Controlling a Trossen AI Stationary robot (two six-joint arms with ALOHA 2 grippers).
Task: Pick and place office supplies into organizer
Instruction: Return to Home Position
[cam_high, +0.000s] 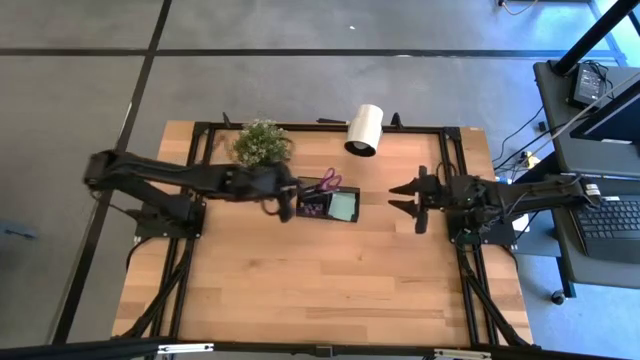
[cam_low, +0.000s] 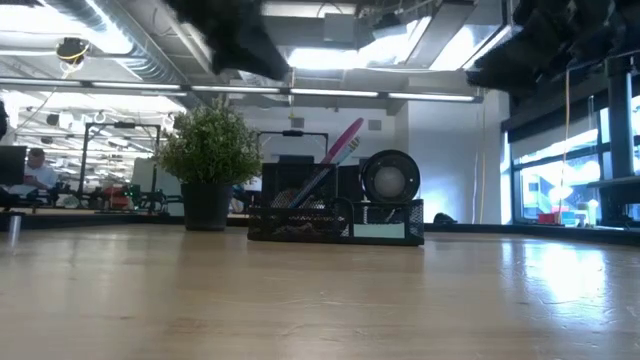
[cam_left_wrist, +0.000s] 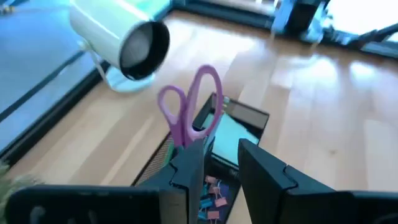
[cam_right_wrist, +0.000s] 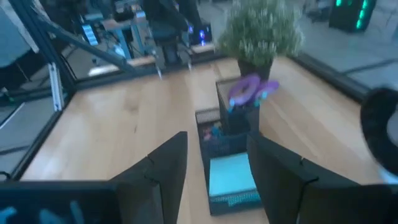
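Observation:
The black mesh organizer (cam_high: 325, 205) stands on the table's far middle. Purple-handled scissors (cam_left_wrist: 186, 109) stand handles-up in its taller compartment (cam_low: 300, 205), blades down inside. The light green sticky-note pad (cam_high: 343, 206) lies in the lower compartment (cam_right_wrist: 230, 177). Small coloured clips (cam_left_wrist: 210, 199) lie inside on its floor. My left gripper (cam_left_wrist: 217, 165) hovers open just above the organizer's left end (cam_high: 285, 200), holding nothing. My right gripper (cam_high: 408, 198) is open, raised over the table to the organizer's right. Pens and the pale green stick are hidden.
A green potted plant (cam_high: 262, 143) stands just behind the organizer's left end. A white desk lamp stands at the far edge, behind the organizer. Bare wood (cam_high: 330, 290) spreads across the near half of the table.

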